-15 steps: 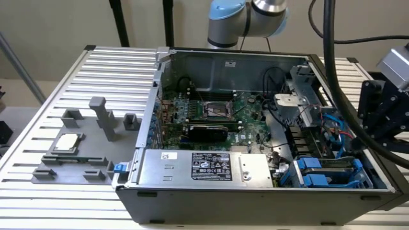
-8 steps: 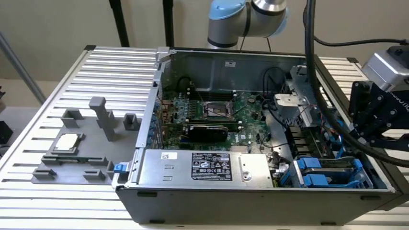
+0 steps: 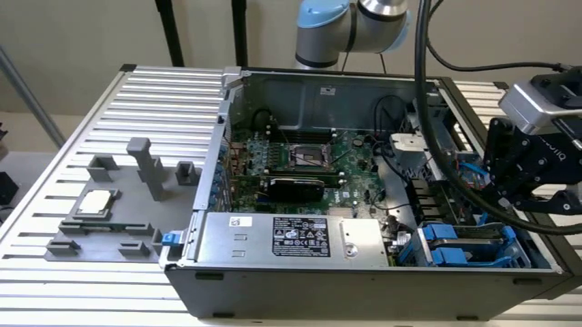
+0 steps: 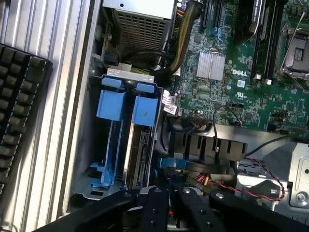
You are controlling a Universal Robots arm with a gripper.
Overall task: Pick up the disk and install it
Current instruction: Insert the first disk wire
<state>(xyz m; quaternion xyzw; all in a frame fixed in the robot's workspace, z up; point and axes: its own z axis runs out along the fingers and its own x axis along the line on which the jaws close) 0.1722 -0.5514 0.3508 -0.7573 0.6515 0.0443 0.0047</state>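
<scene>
Noted open PC case [image 3: 364,289] on slatted table [image 3: 155,88], w/ motherboard [image 3: 309,160] on its floor and big silver box [image 3: 300,238] along near wall. Saw thick black cables [image 3: 426,102] draped from arm [image 3: 355,27] across case's right side in exterior view, plus thin red-black wires [image 4: 246,186] just beside gripper [image 4: 175,195]. Spotted keyboard [image 4: 19,111] outside case wall. Found gripper near drive bay [image 4: 130,75], pinched almost together w/ slim gap, gripping nothing, touching nothing. Located disk [image 4: 137,159] standing on edge in bay, in blue carrier [image 4: 145,108] nearer motherboard, apart from gripper. Counted 2 blue carriers, 1 disk, 1 small chip [image 3: 95,203] on grey tray [image 3: 136,231] at exterior view's left, 1 keyboard, 1 gripper.
</scene>
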